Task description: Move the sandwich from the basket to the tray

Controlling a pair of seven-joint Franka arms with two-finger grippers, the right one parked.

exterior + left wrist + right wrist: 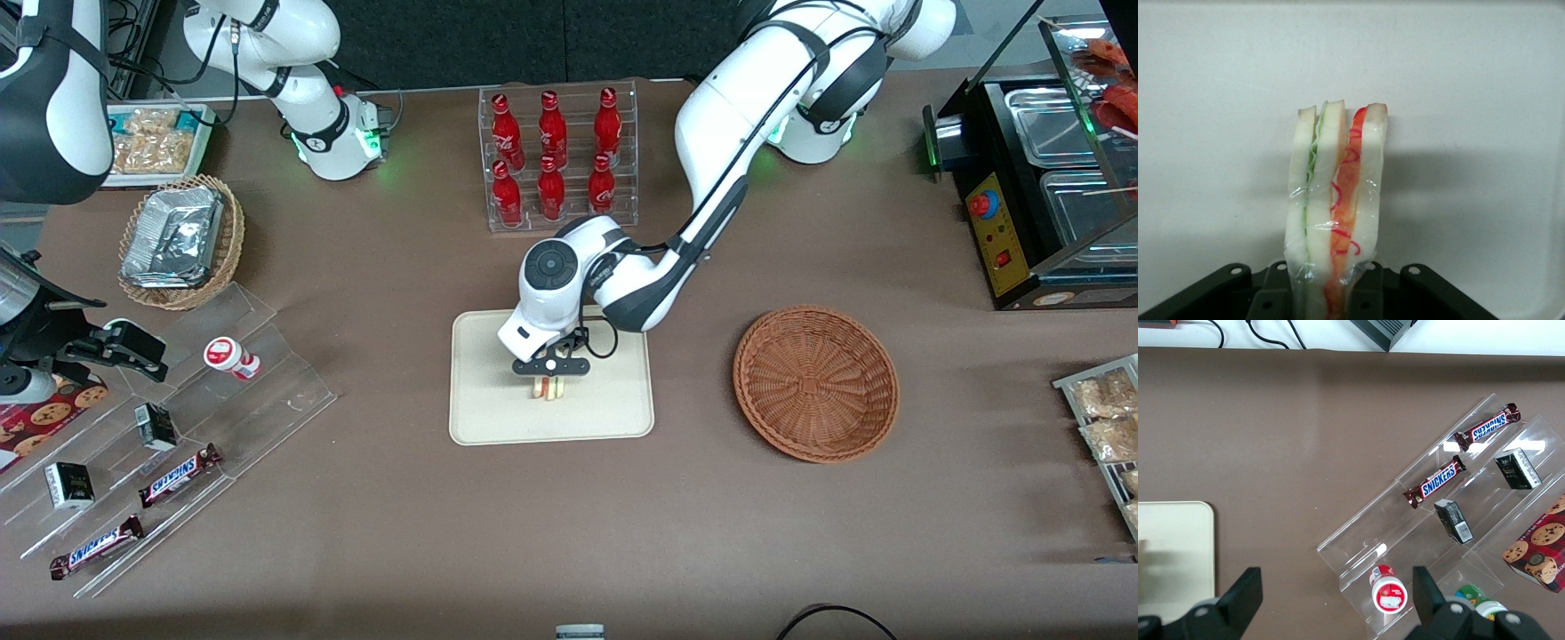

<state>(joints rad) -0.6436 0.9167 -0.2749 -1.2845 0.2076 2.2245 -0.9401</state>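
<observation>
One sandwich (548,388), one tray (498,418), one basket (815,383), empty. Gripper (550,377) over the tray's middle; fingers pinch the sandwich upright, its edge at the tray surface. Six red bottles (553,156) near the worktop's robot-side edge.

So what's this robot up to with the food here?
The working arm's claw is over the cream tray, shut on a wrapped sandwich that it holds on edge just above or on the tray's surface. The brown wicker basket beside the tray, toward the working arm's end, has nothing in it. It looks about ready to let go.
</observation>
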